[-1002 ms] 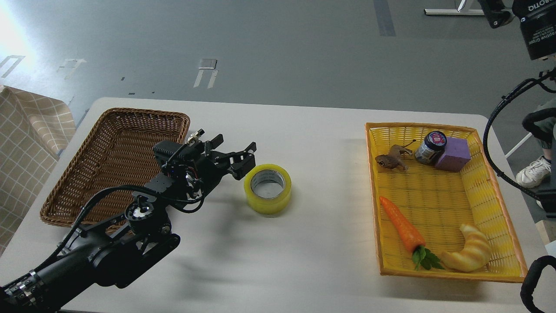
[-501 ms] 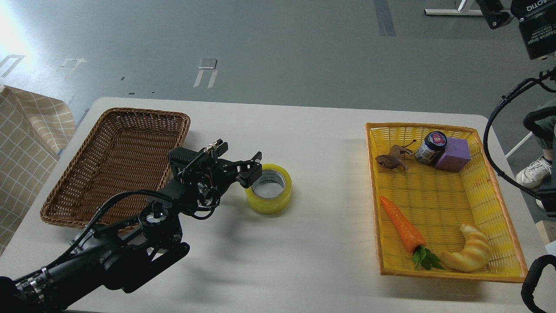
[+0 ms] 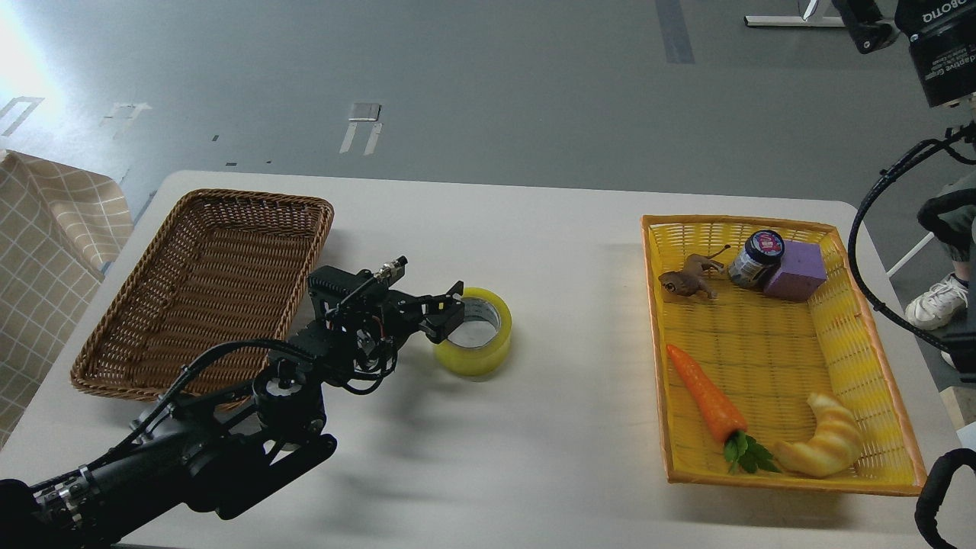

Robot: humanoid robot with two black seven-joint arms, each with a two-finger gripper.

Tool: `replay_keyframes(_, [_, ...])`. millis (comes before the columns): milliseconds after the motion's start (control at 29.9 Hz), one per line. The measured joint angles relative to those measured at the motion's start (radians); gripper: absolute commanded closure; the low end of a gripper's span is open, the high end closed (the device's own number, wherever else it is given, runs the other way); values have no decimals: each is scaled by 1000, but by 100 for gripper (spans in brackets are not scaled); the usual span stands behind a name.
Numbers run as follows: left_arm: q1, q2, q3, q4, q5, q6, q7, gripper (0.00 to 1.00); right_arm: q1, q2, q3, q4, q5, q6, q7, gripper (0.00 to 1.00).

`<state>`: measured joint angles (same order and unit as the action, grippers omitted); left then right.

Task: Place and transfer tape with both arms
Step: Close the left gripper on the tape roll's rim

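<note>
The tape (image 3: 476, 343), a yellow translucent roll with a grey-white core, lies flat on the white table (image 3: 534, 252) near its middle. My left arm comes in from the lower left. Its gripper (image 3: 448, 311) is open at the roll's left rim, with one fingertip (image 3: 444, 324) over the rim and core edge and the other just behind the rim. My right gripper (image 3: 942, 57) is raised at the top right corner, far from the tape. Only its ROBOTIQ body and a dark part at the frame's top edge show; its fingers cannot be told apart.
An empty brown wicker basket (image 3: 206, 286) stands left of the tape, behind my left arm. A yellow basket (image 3: 884, 366) at the right holds a carrot (image 3: 705, 396), a croissant (image 3: 827, 446), a purple block (image 3: 797, 271), a jar (image 3: 756, 258) and a brown toy animal (image 3: 686, 280).
My left gripper has moved right and down, from beside the roll to its left rim. The tape has not moved. The right arm is nearly still.
</note>
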<state>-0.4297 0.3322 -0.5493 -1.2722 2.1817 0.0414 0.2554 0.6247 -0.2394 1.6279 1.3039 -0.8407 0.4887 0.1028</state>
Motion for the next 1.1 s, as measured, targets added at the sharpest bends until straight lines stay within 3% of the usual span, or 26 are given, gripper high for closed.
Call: replay_keyframes(1103, [42,-16,2,24,0,0,-4,3,-30,-6,-2,0,0,0,-1,0])
